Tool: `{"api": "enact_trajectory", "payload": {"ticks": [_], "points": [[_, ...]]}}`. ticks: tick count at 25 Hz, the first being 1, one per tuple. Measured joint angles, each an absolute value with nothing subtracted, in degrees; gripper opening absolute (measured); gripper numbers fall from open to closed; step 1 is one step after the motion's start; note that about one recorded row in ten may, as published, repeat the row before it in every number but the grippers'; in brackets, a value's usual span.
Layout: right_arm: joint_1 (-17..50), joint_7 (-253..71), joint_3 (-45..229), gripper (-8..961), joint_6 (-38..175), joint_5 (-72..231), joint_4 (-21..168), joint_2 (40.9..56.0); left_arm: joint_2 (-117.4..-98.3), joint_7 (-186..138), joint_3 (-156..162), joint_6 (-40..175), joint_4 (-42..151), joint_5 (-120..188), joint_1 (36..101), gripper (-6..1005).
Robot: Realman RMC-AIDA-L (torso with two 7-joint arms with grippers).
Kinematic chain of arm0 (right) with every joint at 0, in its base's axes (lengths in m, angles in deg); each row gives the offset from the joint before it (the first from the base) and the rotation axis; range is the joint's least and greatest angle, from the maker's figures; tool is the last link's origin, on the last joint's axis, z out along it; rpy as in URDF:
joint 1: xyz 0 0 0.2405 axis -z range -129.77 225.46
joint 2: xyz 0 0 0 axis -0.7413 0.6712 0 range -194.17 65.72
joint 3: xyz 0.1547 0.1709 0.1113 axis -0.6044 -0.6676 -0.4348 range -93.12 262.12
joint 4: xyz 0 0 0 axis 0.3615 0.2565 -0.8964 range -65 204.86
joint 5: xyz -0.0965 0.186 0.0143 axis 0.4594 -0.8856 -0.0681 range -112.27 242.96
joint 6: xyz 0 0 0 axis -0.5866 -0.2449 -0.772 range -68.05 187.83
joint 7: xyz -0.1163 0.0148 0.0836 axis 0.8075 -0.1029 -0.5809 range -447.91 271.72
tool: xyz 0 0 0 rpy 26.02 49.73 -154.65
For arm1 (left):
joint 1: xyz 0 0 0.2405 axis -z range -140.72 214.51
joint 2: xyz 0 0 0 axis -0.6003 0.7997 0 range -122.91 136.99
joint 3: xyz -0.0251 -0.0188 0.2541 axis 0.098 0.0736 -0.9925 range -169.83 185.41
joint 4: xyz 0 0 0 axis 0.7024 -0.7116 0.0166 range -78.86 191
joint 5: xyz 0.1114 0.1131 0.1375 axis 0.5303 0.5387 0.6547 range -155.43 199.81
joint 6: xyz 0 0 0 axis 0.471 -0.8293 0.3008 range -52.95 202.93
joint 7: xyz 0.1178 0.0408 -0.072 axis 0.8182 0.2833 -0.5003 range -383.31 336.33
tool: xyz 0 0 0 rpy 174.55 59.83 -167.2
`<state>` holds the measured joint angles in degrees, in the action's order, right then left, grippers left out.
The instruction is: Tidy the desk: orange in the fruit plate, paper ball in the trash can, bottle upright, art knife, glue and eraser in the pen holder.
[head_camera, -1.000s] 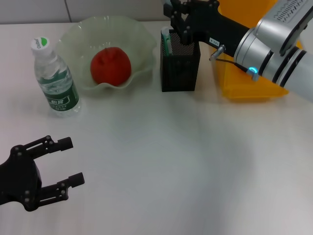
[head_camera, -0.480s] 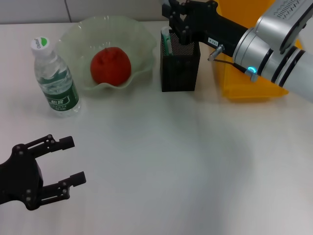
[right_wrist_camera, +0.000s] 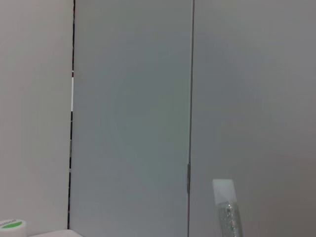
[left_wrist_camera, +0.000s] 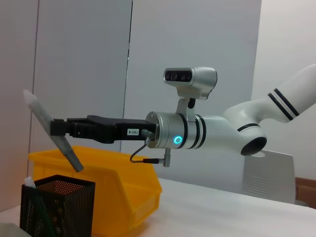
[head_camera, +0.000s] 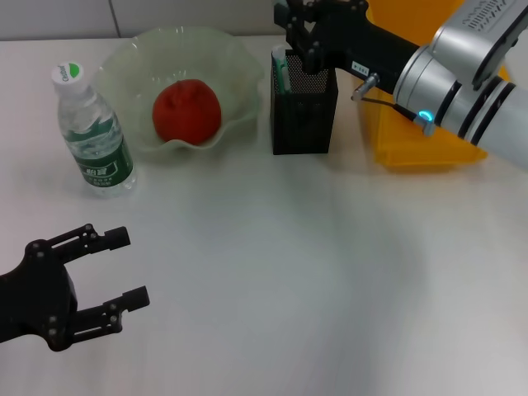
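My right gripper [head_camera: 302, 40] hovers over the black mesh pen holder [head_camera: 304, 115], shut on a grey, white-tipped glue stick [left_wrist_camera: 45, 116] that hangs tilted above the holder [left_wrist_camera: 58, 207]. The glue [right_wrist_camera: 227, 210] also shows in the right wrist view. A green-and-white item [head_camera: 282, 76] stands inside the holder. The orange [head_camera: 186, 110] lies in the pale green fruit plate [head_camera: 239, 62]. At the left the bottle [head_camera: 92, 136] stands upright. My left gripper [head_camera: 132, 266] is open and empty at the near left. Paper ball, art knife and eraser are not identifiable.
A yellow bin [head_camera: 412, 153] sits right of the pen holder, partly under my right arm [head_camera: 462, 74]. The bin [left_wrist_camera: 123, 182] appears behind the holder in the left wrist view. Bare white table spans the middle and front.
My left gripper has drifted slightly right and farther away. The right gripper has stayed over the pen holder with only a tiny shift.
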<state>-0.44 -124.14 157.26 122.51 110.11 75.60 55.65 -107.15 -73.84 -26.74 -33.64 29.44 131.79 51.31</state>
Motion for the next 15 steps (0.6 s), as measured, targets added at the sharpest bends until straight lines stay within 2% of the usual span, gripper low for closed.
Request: {"api": "enact_trajectory", "payload": {"ticks": [15], "points": [[-0.21,-123.51,156.83,121,121.97,109.93,75.81,55.65,-107.40,-73.83,-26.76,-33.63,29.44,131.79,51.03,777]]}}
